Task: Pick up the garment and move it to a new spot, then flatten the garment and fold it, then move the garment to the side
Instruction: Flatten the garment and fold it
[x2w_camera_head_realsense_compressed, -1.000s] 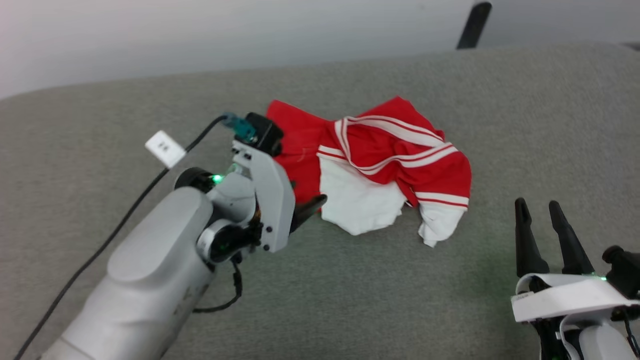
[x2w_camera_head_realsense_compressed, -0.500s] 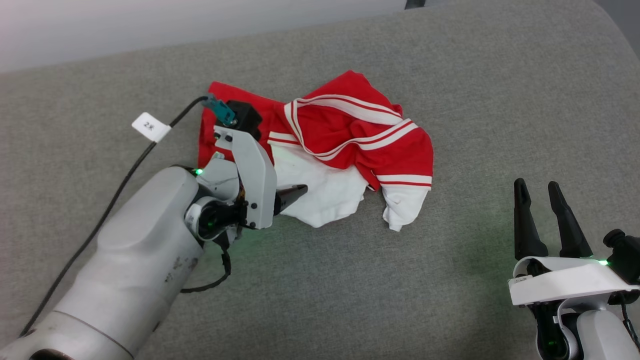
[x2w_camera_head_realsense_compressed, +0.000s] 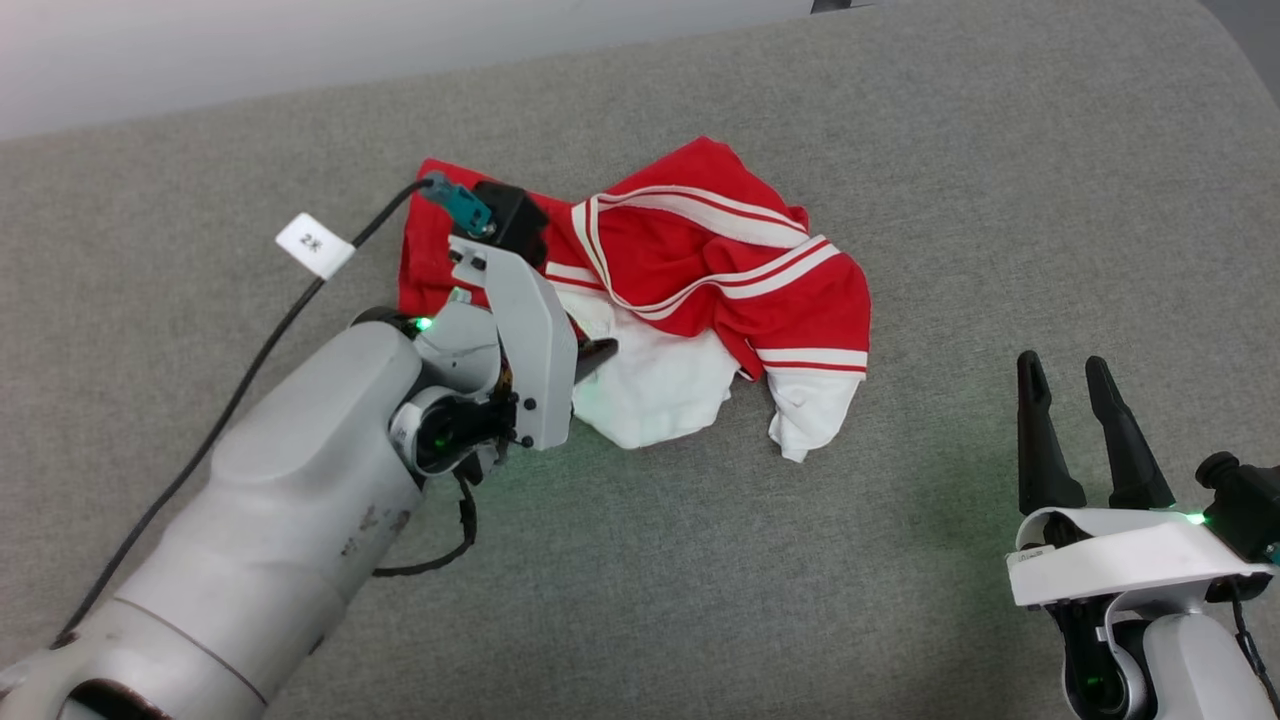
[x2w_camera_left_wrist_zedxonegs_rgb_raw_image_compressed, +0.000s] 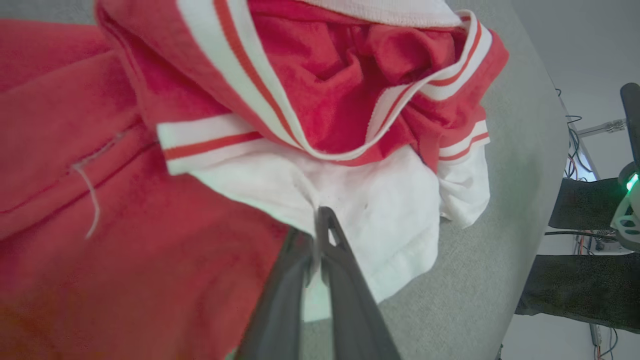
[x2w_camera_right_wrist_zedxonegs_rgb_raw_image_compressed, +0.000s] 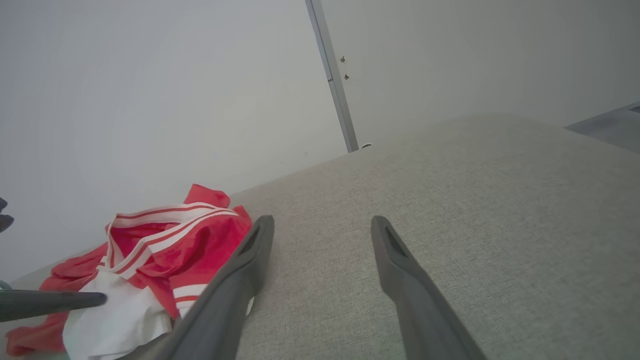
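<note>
Left pincer (x2w_camera_left_wrist_zedxonegs_rgb_raw_image_compressed: 318, 222) clamped on garment (x2w_camera_head_realsense_compressed: 700, 270), white part; right pincer (x2w_camera_head_realsense_compressed: 1062, 362) spread, well apart; tagged cable (x2w_camera_head_realsense_compressed: 314, 245) alongside.

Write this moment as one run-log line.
left gripper shut on garment | right gripper open, apart | garment crumpled on grey surface

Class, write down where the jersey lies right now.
Head view: the garment lies crumpled at upper centre of the grey fabric surface, its white part pinched by the left gripper.
</note>
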